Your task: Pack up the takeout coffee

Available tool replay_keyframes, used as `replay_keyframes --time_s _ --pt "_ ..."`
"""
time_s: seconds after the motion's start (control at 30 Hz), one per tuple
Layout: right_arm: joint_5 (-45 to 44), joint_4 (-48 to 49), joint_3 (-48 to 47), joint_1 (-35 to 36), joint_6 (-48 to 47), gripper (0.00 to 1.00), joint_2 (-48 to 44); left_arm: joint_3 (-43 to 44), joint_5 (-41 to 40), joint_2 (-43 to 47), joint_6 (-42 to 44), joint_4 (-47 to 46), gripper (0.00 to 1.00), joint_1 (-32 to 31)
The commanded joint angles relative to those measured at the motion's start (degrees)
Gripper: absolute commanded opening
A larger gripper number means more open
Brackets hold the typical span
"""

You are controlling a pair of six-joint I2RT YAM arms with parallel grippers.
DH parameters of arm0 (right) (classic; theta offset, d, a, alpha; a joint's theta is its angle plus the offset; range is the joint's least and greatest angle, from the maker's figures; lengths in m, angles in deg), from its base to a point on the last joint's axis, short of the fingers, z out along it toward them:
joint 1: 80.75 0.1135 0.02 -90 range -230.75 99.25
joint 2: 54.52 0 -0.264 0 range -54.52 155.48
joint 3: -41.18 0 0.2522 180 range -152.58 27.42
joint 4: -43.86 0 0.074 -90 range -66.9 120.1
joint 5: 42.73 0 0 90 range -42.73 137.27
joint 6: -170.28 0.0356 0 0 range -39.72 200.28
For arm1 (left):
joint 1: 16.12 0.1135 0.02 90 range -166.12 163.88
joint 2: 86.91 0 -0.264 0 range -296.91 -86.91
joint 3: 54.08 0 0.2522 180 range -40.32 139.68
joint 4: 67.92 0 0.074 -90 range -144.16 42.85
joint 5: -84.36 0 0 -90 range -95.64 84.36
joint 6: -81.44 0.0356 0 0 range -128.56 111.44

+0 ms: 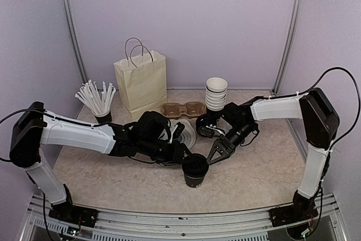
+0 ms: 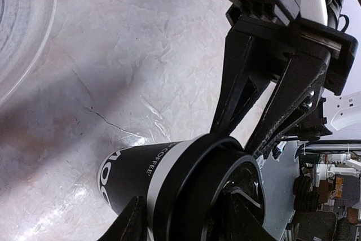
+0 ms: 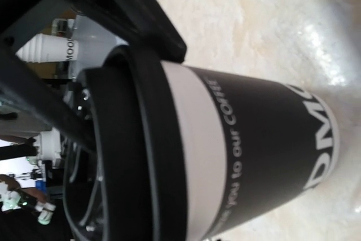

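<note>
The left pincer [image 2: 185, 198] stands about half open, a finger to each side of the near rim of the takeout coffee's lid, so it has the cup in its grip. The right pincer [image 2: 236, 139] comes down from the other side, its two fingers close together, both tips meeting the far rim of the lid; whether it pinches that rim or only rests on it I cannot tell. The cup stands upright on the desk [image 1: 113, 182], near the front and about midway between the arms, black with white lettering and a pale band under the black lid, which hides whatever is inside. Farther back, a black cup [image 1: 103, 118] holds a fan of white sticks, a cream paper bag [image 1: 141, 83] stands upright with its inside out of view, and a brown cardboard carrier [image 1: 181, 109] lies beside a stack of white cups [image 1: 216, 94]. A pale ribbed disc [image 2: 22, 26] lies behind the left arm, half covered by it and hard to name. The right wrist view is filled by the cup, its lettering cut off. The desk is beige and marbled; lilac walls with metal poles [image 1: 70, 26] enclose it.
</note>
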Motion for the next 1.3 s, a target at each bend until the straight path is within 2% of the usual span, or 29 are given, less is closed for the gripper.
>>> replay_keyframes --time_s 0.0,0.13,0.37,0.63,0.83,0.97,1.1,1.27 --pt "-25.9 7.2 -1.2 1.2 -1.8 0.25 5.5 -2.5 -3.8 -6.6 -0.5 11.2 0.43 -2.0" --pt "-22.3 5.1 -4.2 0.7 -4.2 0.24 4.5 1.4 -7.2 -5.6 0.8 13.3 0.47 -3.8" --pt "-14.7 3.2 -5.7 0.1 -8.0 0.31 -1.5 8.3 -11.3 -2.6 1.6 15.8 0.54 -5.9" --pt "-14.9 2.1 -5.6 -0.1 -9.3 0.41 -5.5 12.8 -12.5 -1.6 2.6 16.2 0.68 -6.8" --pt "-16.4 0.7 -5.1 -2.1 -9.5 0.50 -9.9 15.4 -13.9 -0.1 3.3 17.3 0.73 -6.8" --pt "-16.3 0.4 -1.7 -2.7 -10.0 0.53 -13.2 14.2 -15.1 1.3 1.6 18.9 0.71 -5.7" --pt "-13.7 -0.5 2.7 -2.8 -10.8 0.55 -15.2 7.9 -12.2 3.7 -3.6 15.5 0.59 -3.5" --pt "-8.0 -0.9 5.8 -2.8 -11.3 0.57 -14.4 4.0 -7.9 6.3 -6.4 11.6 0.50 -3.1"
